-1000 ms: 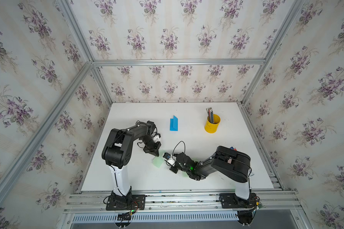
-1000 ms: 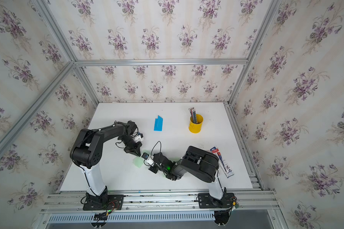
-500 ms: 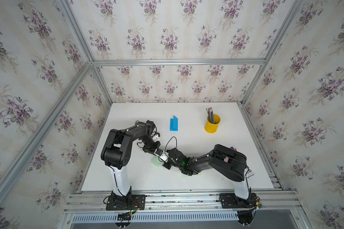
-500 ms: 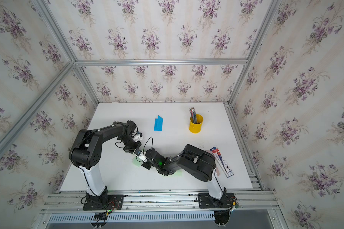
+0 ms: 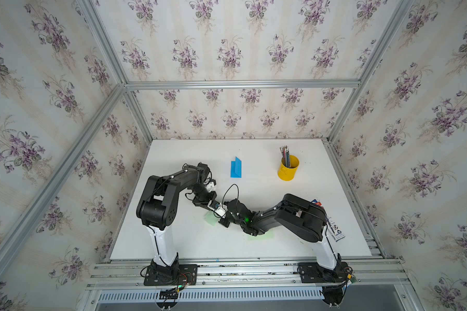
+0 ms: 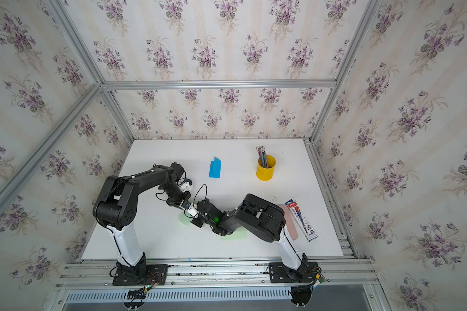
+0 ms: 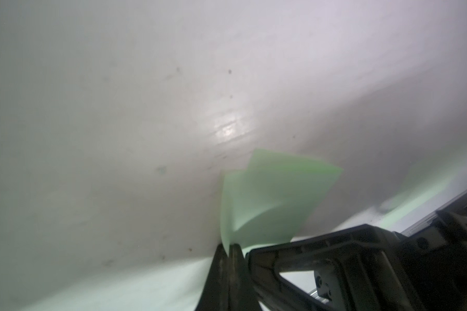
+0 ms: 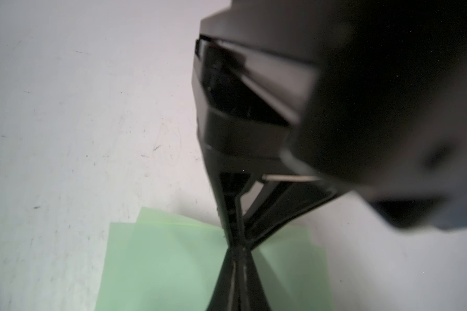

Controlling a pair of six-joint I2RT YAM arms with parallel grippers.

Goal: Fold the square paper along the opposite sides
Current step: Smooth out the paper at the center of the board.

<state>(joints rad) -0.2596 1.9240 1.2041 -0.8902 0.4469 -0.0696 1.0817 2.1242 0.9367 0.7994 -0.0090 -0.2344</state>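
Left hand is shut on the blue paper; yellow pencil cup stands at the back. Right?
Wrong paper. The left hand is shut on the green paper, as the left wrist view shows; the blue paper lies untouched farther back in both top views. The yellow pencil cup does stand at the back.

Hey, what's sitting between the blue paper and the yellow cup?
Nothing; the table between blue paper and cup is bare, in both top views.
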